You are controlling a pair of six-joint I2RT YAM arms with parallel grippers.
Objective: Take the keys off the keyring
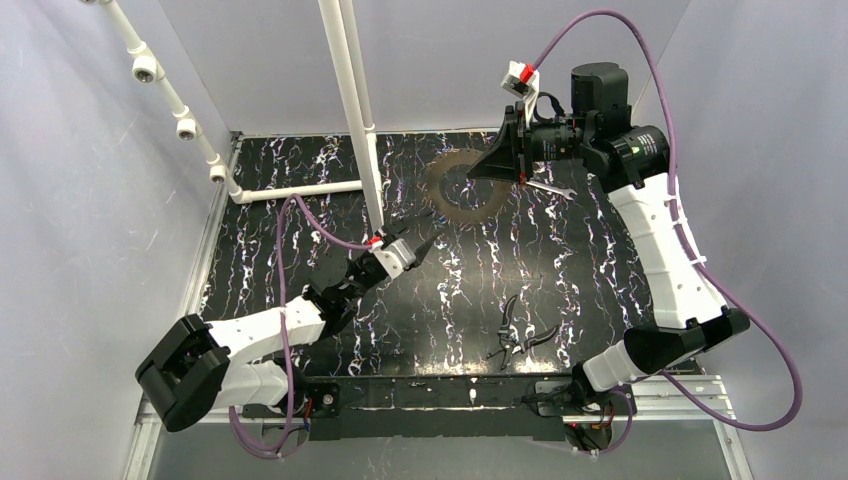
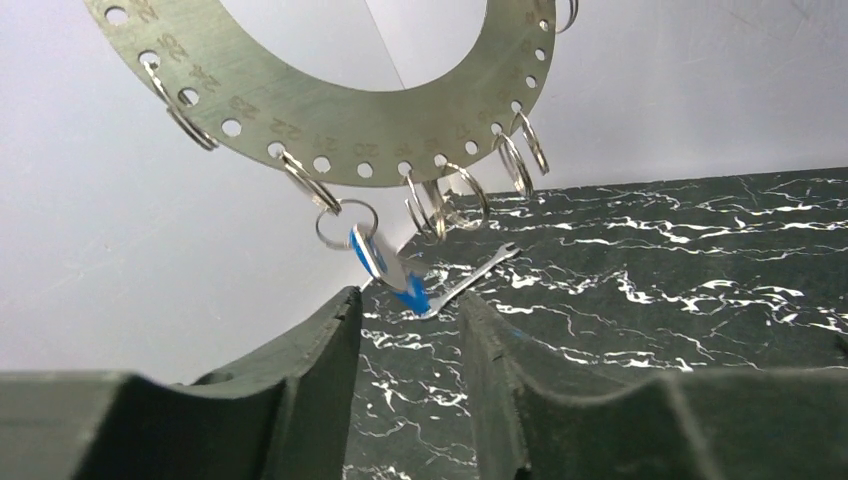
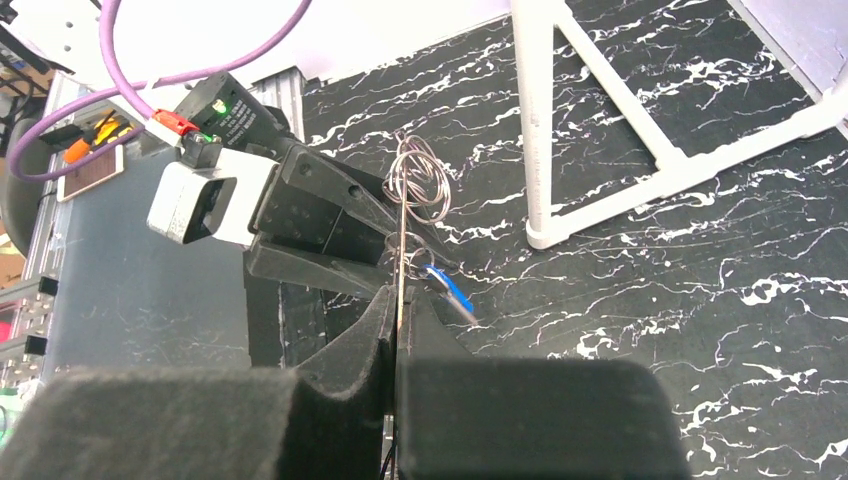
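The keyring (image 2: 330,140) is a large flat grey disc with numbered holes and several small wire rings along its rim. It is held up on edge above the table by my right gripper (image 3: 400,300), which is shut on its thin rim (image 3: 400,250). One key (image 2: 385,265), pale metal with a blue head, dangles from a small ring under the disc. My left gripper (image 2: 410,315) sits just below it with its jaws apart, and the key's blue tip hangs at the mouth of the gap, touching neither finger. From above, the disc (image 1: 445,200) shows between both grippers (image 1: 425,242) (image 1: 482,170).
A slim silver wrench (image 1: 550,188) lies on the black marbled table under the right wrist. Dark-handled pliers (image 1: 515,335) lie near the front edge. A white pipe frame (image 1: 350,110) stands at the back left. Grey walls enclose the table.
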